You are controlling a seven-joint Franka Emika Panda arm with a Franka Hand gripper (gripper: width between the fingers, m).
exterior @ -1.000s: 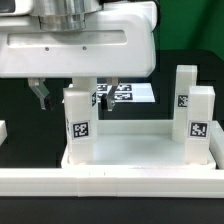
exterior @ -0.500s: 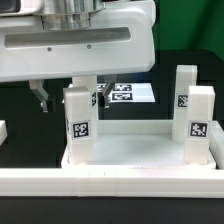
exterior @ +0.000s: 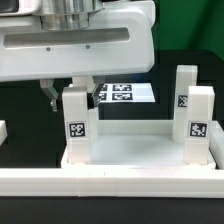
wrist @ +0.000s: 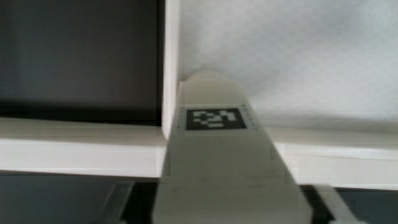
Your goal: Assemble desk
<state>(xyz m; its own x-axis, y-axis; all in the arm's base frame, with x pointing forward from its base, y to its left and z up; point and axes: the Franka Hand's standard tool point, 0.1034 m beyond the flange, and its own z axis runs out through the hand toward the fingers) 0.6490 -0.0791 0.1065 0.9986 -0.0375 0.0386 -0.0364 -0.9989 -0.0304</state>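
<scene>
Gripper on a desk leg at the upturned desk top.

Exterior view: gripper (exterior: 68, 92) low over the near leg (exterior: 76, 125) on that view's left, fingers (exterior: 47, 95) straddling its top, apparently pinching it; four legs upright on desk top (exterior: 135, 150), marker board (exterior: 128, 93) behind. Wrist view: tagged leg (wrist: 221, 140) fills centre, fingertips at the bottom on either side.

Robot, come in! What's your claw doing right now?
Claw closing round near leg on desk top. Four legs standing in sockets. Marker board behind, nothing blocking.
</scene>
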